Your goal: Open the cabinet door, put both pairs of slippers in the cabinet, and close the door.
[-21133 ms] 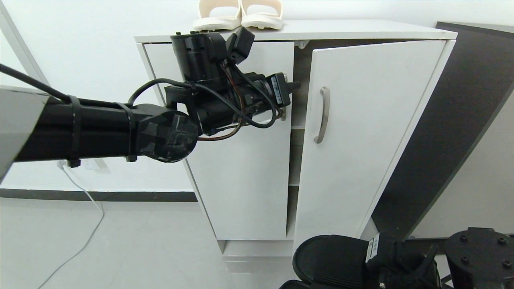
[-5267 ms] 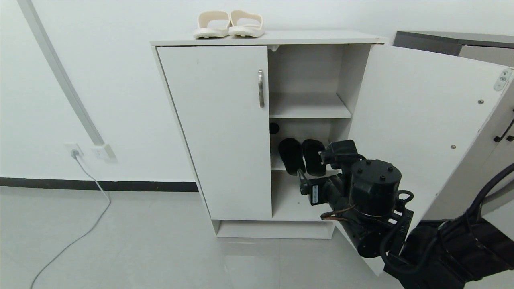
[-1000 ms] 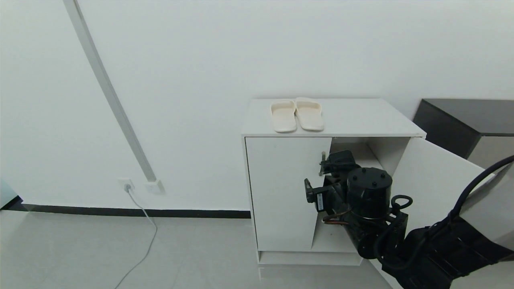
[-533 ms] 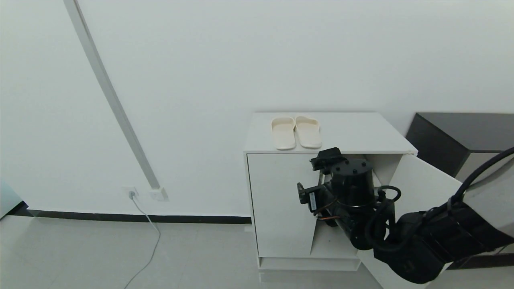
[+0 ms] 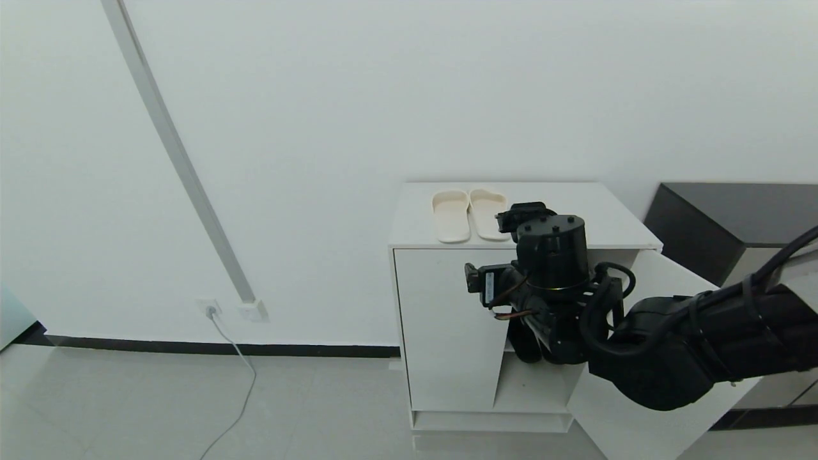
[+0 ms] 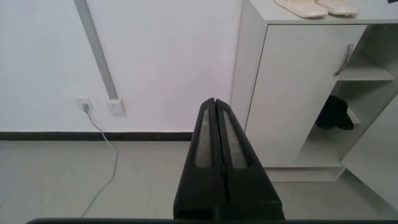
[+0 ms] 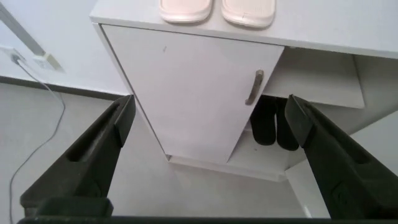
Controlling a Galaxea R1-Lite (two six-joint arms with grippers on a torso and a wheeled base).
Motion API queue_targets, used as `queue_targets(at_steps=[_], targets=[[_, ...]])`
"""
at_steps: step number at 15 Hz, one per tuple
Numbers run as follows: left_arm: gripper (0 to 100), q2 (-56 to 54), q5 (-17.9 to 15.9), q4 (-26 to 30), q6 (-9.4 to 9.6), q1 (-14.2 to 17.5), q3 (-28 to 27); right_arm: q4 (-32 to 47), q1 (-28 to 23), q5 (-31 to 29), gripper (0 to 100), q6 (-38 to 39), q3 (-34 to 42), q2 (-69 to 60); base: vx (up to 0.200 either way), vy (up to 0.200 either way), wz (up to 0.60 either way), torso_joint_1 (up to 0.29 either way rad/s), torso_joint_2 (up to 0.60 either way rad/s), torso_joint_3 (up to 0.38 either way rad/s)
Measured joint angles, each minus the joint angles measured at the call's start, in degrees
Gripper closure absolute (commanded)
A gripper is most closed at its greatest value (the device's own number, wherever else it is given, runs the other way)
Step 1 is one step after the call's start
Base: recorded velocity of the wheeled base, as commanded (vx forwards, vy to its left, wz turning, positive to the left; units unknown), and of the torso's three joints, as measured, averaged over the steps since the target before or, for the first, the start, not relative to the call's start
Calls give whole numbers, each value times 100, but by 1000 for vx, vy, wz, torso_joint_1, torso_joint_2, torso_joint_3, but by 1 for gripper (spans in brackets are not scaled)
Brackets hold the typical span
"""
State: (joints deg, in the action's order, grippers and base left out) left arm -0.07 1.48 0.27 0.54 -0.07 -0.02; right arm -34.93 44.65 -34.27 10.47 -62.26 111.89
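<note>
The white cabinet (image 5: 530,195) has its right door (image 5: 639,399) swung open and its left door (image 5: 447,326) shut. A cream pair of slippers (image 5: 470,214) lies side by side on its top. The black pair of slippers (image 7: 273,127) stands on the middle shelf inside, also in the left wrist view (image 6: 336,113). My right wrist (image 5: 549,249) hangs in front of the opening, level with the cabinet top. My right gripper (image 7: 209,106) is open and empty, facing the cabinet just below the cream slippers (image 7: 217,9). My left gripper (image 6: 215,102) is shut and empty, well back from the cabinet.
A dark grey cabinet (image 5: 735,204) stands to the right of the open door. A grey duct (image 5: 179,153) runs down the wall to a socket (image 5: 211,310) with a cable trailing over the floor. Bare floor lies left of the cabinet.
The right door was opened and the black slippers went onto the middle shelf. In the last second my right arm rose from the opening to cabinet-top height; the head camera also shifted.
</note>
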Motion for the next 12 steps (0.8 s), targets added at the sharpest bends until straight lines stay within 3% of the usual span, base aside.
queue_targets(at_steps=[9, 12], targets=[[100, 0, -2, 0, 0, 0, -7, -166, -1, -9, 0, -2, 5, 95, 200, 0, 0, 6, 1, 2], [100, 0, 0, 0, -2, 0, -7, -616, 0, -2, 0, -35, 35, 335, 200, 0, 0, -2, 6, 2]])
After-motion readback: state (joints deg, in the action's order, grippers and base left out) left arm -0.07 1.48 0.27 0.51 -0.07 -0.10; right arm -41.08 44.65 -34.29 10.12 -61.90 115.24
